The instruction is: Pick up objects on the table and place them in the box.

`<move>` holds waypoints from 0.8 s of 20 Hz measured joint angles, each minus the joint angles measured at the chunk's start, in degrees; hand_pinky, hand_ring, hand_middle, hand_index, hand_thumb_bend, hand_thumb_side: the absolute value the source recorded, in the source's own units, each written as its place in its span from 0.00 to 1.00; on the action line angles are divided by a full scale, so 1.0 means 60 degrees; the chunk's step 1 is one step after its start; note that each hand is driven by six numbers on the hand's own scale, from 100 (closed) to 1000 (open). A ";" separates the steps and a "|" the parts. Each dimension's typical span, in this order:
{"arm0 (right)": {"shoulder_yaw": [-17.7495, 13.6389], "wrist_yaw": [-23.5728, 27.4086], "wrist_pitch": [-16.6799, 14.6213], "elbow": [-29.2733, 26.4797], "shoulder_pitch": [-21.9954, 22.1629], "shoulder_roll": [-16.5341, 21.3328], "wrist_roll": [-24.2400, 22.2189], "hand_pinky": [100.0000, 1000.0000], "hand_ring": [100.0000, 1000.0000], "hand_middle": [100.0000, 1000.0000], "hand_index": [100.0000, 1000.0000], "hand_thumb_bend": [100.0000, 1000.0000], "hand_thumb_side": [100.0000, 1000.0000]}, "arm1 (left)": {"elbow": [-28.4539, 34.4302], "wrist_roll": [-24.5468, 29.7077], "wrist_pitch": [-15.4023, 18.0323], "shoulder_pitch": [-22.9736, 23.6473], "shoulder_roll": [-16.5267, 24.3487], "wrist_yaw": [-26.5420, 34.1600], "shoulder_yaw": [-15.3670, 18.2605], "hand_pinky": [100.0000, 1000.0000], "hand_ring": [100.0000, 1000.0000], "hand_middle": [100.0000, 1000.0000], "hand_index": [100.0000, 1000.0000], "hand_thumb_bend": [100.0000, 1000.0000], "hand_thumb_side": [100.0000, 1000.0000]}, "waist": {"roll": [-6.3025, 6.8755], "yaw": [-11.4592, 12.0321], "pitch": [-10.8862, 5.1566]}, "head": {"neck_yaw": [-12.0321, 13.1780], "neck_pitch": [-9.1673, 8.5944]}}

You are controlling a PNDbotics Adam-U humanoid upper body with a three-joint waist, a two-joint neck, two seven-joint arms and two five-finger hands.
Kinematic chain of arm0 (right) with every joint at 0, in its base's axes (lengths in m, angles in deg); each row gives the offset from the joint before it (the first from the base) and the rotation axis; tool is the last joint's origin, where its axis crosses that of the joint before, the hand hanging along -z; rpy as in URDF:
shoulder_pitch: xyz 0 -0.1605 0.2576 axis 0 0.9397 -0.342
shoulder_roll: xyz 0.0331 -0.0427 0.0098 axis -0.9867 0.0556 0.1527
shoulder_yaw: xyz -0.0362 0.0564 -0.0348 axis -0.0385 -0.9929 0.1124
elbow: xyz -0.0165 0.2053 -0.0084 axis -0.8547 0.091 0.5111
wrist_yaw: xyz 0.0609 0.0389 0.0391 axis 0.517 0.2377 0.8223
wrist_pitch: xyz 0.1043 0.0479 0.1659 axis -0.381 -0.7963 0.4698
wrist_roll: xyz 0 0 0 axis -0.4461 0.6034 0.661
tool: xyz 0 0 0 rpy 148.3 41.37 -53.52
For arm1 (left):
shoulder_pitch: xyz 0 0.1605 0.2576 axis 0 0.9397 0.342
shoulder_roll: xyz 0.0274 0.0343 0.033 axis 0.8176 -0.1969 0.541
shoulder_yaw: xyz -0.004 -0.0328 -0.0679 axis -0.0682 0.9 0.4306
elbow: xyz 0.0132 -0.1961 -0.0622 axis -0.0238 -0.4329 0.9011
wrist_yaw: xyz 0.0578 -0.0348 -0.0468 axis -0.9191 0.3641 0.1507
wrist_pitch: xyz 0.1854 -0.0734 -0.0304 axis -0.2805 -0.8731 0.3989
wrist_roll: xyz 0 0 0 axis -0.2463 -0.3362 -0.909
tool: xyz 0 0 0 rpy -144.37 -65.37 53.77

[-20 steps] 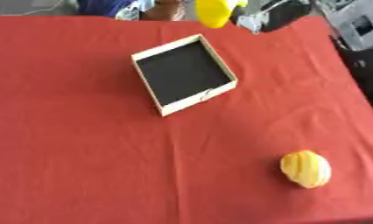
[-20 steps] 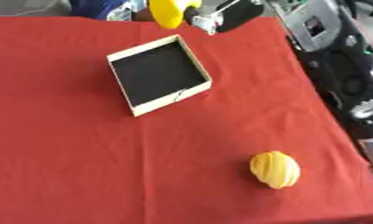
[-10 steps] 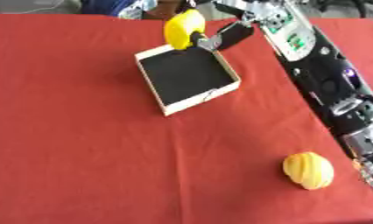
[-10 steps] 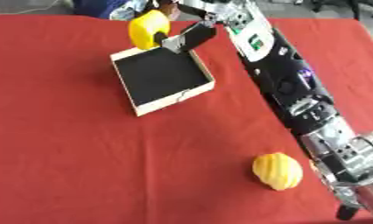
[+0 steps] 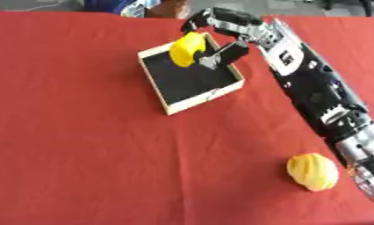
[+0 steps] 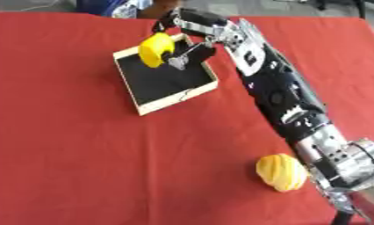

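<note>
Right hand (image 5: 221, 33) now reaching across from the near right, curled round yellow object (image 5: 185, 49), brought down over the box (image 5: 166, 103) from beyond its far side a second ago. Not released yet; drop seems imminent. Ridged yellow-orange object (image 5: 313, 172) unmoved on red cloth (image 5: 75, 145), near right, likely next.

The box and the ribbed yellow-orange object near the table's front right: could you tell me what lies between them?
Only bare red tablecloth lies between the box and the ribbed yellow-orange object, as the left eye view shows. The robot's right arm runs alongside that stretch, to its right.
</note>
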 measured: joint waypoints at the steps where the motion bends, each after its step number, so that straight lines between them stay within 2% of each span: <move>1: -0.0002 -0.0073 -0.0017 0.0020 0.0000 -0.0011 0.0017 0.87 1.00 0.78 0.90 0.00 0.09 | 0.0000 0.0009 -0.0006 -0.0004 0.0000 0.0008 -0.0005 0.89 0.75 0.79 0.87 0.07 0.72 | 0.0004 -0.0001 0.0002 | 0.0000 0.0000; 5: -0.0090 -0.0590 -0.0113 0.0037 0.0000 -0.0065 0.0113 0.92 1.00 0.87 0.97 0.00 0.05 | 0.0000 0.0034 -0.0010 -0.0016 -0.0001 0.0048 -0.0008 0.89 0.75 0.79 0.87 0.07 0.73 | 0.0002 -0.0005 0.0005 | 0.0002 0.0000; 12: -0.0236 -0.2008 -0.0397 -0.0025 -0.0001 -0.0065 0.0409 0.96 1.00 0.88 0.98 0.00 0.04 | 0.0000 0.0080 -0.0023 -0.0029 -0.0001 0.0066 -0.0008 0.89 0.74 0.79 0.87 0.07 0.73 | 0.0002 -0.0025 0.0005 | 0.0035 0.0000; 16: -0.0236 -0.2356 -0.0577 -0.0028 -0.0001 -0.0066 0.0642 0.94 1.00 0.87 0.97 0.00 0.02 | 0.0000 0.0087 -0.0028 -0.0053 -0.0003 0.0081 -0.0008 0.89 0.74 0.79 0.87 0.07 0.73 | 0.0002 -0.0050 0.0005 | 0.0044 0.0000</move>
